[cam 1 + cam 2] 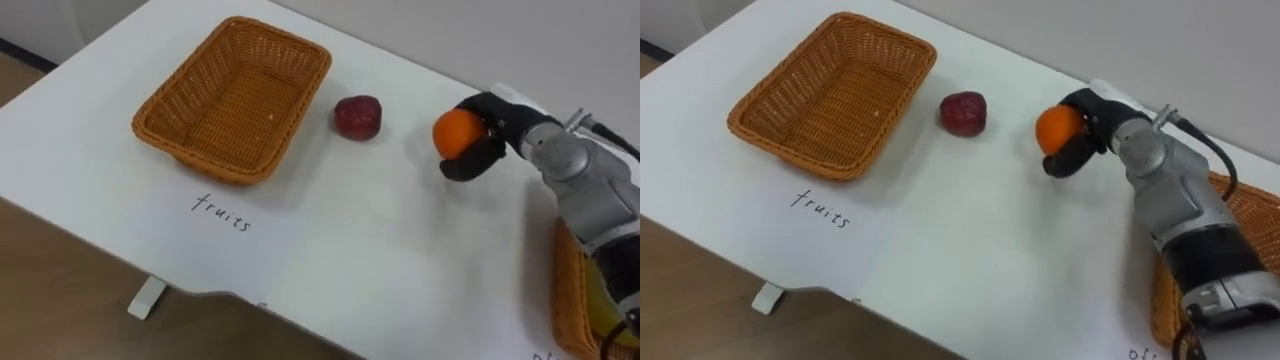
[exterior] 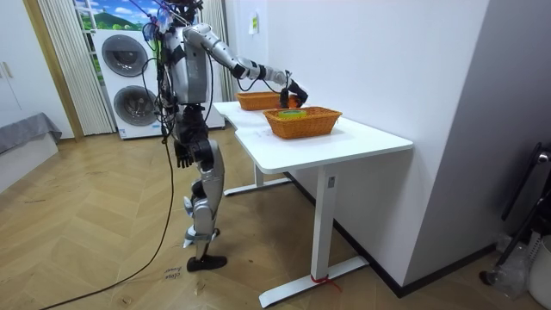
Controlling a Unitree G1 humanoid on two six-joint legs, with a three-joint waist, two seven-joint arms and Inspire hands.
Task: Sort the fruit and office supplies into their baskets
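1. fingers (image 1: 1065, 165) of the right hand (image 1: 1098, 125) curl round the orange (image 1: 1055, 128), gripping it over the table (image 1: 970, 240).
2. the arm reaches forward from the right.
3. a red fruit (image 1: 963, 113) lies between the orange and the fruits basket (image 1: 790, 155).
4. the left hand (image 2: 182, 155) hangs by the hip; its fingers are open.
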